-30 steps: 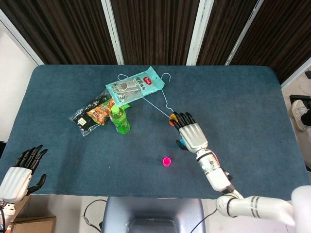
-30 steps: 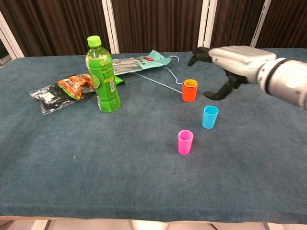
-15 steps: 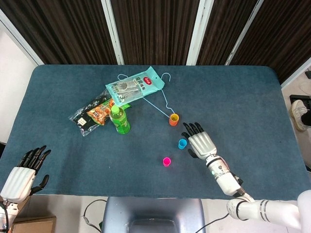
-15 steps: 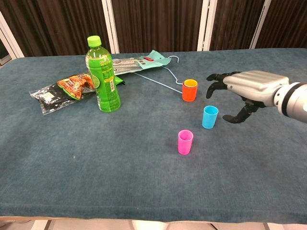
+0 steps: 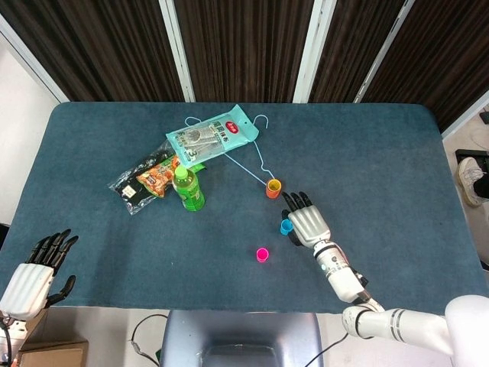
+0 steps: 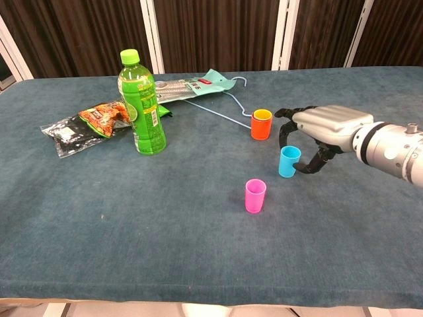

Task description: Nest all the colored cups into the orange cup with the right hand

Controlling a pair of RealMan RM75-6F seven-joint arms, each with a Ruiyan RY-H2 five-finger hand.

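no text legible on any packaging

Matt blue cloth covers the table (image 6: 132, 251); cups (image 6: 255, 195) look smooth plastic.

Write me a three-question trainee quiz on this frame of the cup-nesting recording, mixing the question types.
1. True or false: the orange cup already has a yellow cup inside it.
2. Multiple choice: which cup is the right hand closest to? A) the pink cup B) the blue cup C) the orange cup
3. Short answer: what tall thing stands upright on the table, left of the cups in the chest view?

Key
1. True; a yellow rim shows inside the orange cup.
2. B; the fingers curl around the blue cup, though whether they grip it cannot be told.
3. The green bottle, beside the snack bag.
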